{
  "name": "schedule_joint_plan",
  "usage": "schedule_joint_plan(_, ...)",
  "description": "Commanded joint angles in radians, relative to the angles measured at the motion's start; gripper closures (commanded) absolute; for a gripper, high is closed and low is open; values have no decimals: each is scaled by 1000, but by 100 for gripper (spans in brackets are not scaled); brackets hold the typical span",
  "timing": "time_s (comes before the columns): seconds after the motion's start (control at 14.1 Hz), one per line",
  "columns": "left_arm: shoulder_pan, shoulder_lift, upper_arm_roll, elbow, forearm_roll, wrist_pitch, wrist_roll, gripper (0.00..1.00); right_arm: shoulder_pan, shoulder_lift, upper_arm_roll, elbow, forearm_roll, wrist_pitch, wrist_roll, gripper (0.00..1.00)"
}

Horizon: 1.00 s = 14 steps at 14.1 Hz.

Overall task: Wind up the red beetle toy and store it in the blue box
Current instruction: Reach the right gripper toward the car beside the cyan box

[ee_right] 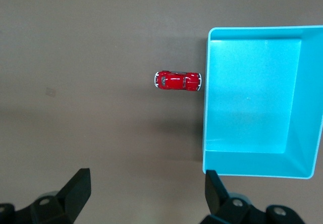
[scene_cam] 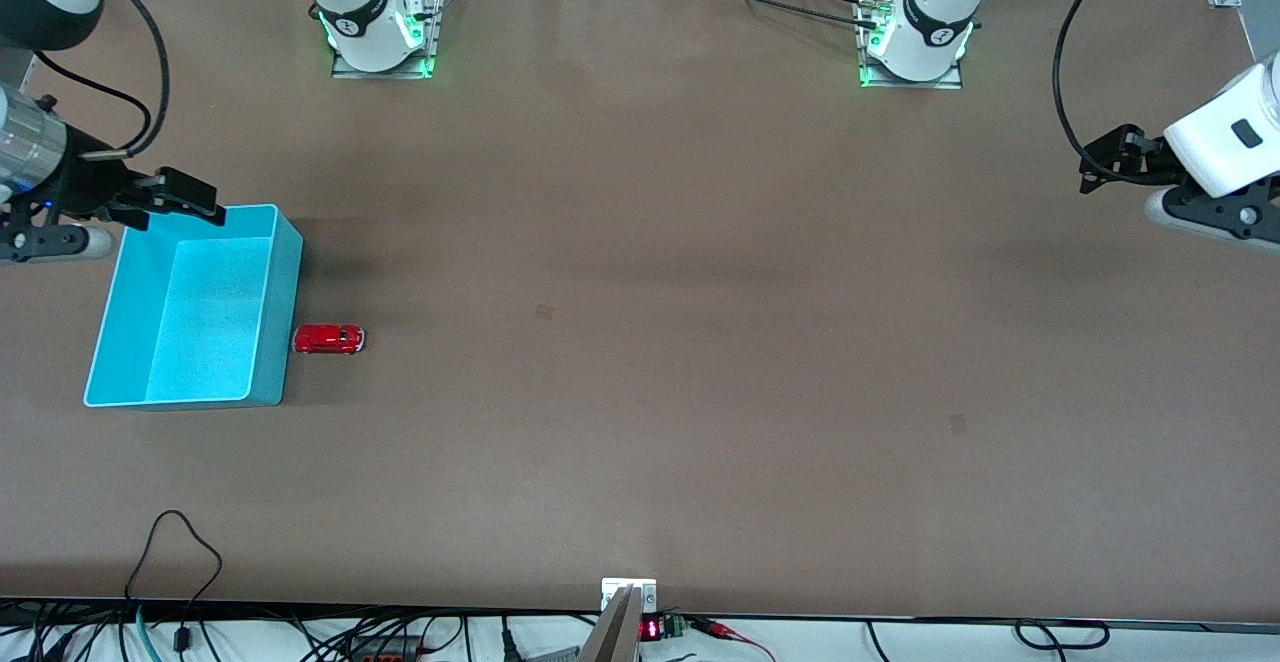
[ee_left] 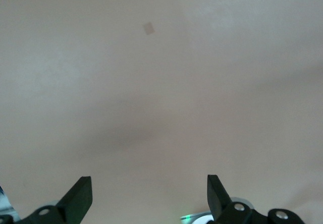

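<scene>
The red beetle toy (scene_cam: 328, 339) stands on the brown table right beside the blue box (scene_cam: 280, 314), on the side toward the left arm's end. The box is empty. In the right wrist view the toy (ee_right: 177, 80) sits close to the box's long wall (ee_right: 206, 123). My right gripper (scene_cam: 188, 199) is open and empty, up over the box's edge farthest from the front camera; it also shows in its own wrist view (ee_right: 146, 184). My left gripper (scene_cam: 1103, 164) is open and empty, waiting above bare table at the left arm's end, as its wrist view (ee_left: 148, 189) shows.
The two arm bases (scene_cam: 378, 27) (scene_cam: 915, 37) stand at the table's edge farthest from the front camera. Cables and a small mount (scene_cam: 628, 597) run along the edge nearest it. Two small dark marks (scene_cam: 544, 312) (scene_cam: 957, 423) lie flat on the table.
</scene>
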Motion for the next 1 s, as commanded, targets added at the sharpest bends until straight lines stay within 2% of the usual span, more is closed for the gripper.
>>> schedule_joint_plan(0.0,-57,-150,81,-198,-40,180,-150,0,13,69,-3,49,18,7,-44,0)
schedule_joint_plan(0.07,-64,-178,97,-241,-57,222,-150,0,22,106,-3,72,20,10,-103,0)
schedule_joint_plan(0.21,-80,-181,127,-255,-71,233,-154,0,22,169,-5,84,20,65,-256,0)
schedule_joint_plan(0.5,-80,-171,121,-235,-85,172,-153,0,18,221,-5,-6,4,188,-465,0)
schedule_joint_plan(0.71,-77,-129,119,-192,-79,163,-148,0,13,241,-7,-95,4,342,-646,0)
schedule_joint_plan(0.92,-73,-131,119,-192,-81,160,-145,0,18,279,-5,-118,3,373,-839,0)
